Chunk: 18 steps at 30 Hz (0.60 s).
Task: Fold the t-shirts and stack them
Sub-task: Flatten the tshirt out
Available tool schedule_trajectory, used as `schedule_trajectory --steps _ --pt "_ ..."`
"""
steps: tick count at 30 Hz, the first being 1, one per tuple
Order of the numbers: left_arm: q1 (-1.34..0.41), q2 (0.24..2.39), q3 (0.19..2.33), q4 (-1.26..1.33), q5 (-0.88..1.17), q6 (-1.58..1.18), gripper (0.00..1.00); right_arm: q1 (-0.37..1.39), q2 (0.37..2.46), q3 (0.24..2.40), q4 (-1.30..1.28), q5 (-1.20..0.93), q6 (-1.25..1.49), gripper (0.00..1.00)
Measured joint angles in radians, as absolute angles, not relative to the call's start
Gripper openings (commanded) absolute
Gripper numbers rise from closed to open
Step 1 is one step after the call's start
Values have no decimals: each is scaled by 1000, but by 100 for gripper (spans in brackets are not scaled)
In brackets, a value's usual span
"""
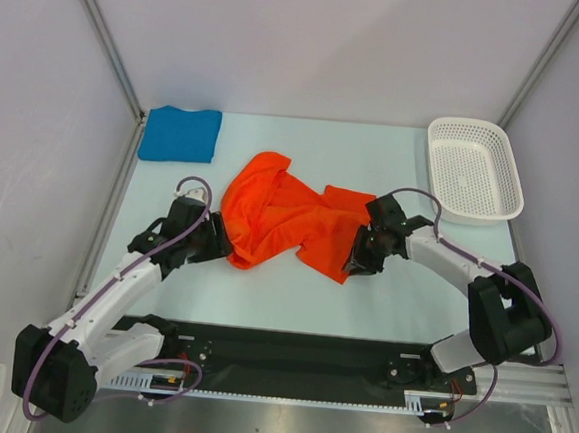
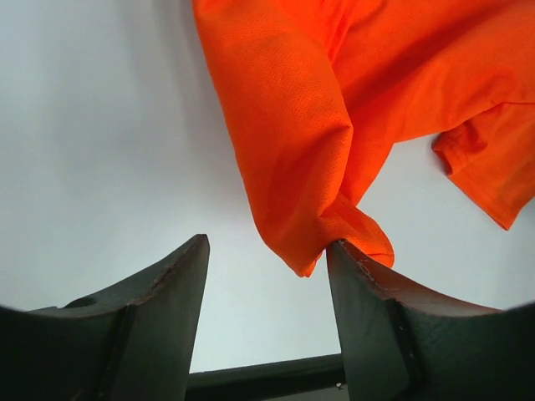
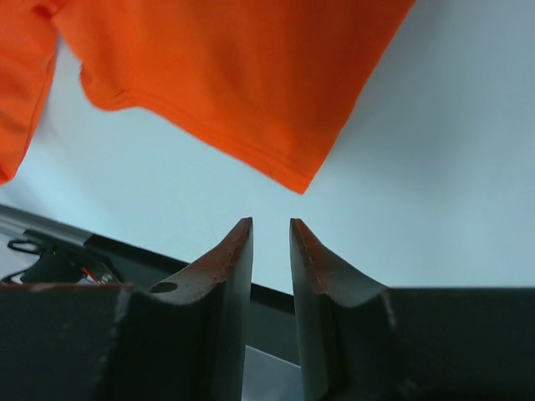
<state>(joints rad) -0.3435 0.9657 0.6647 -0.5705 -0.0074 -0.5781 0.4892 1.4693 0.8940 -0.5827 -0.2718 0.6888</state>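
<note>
The orange-red t-shirt (image 1: 287,219) lies crumpled and unfolded in the middle of the table. The blue t-shirt (image 1: 181,134) lies folded at the back left corner. My left gripper (image 1: 224,245) is open at the orange shirt's near left edge. In the left wrist view a hanging corner of the shirt (image 2: 318,150) touches the tip of the right finger (image 2: 368,292), and nothing is between the jaws of the left gripper (image 2: 267,246). My right gripper (image 1: 355,261) is at the shirt's near right edge. In the right wrist view the right gripper (image 3: 270,224) shows only a narrow gap between its jaws, with nothing in it, just short of a hem corner (image 3: 251,92).
A white perforated basket (image 1: 474,171) stands at the back right, with nothing in it. Grey walls with metal posts close in the table on the left, right and back. A black rail (image 1: 289,352) runs along the near edge between the arm bases.
</note>
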Motion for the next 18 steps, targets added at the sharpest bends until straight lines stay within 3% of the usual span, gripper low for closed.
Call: schedule_trajectory --steps 14,18 --pt "-344 963 805 -648 -165 -536 63 516 1608 894 -537 -176 765 39" --pt "-344 972 805 -644 -154 -514 51 529 1630 894 -526 -183 783 37"
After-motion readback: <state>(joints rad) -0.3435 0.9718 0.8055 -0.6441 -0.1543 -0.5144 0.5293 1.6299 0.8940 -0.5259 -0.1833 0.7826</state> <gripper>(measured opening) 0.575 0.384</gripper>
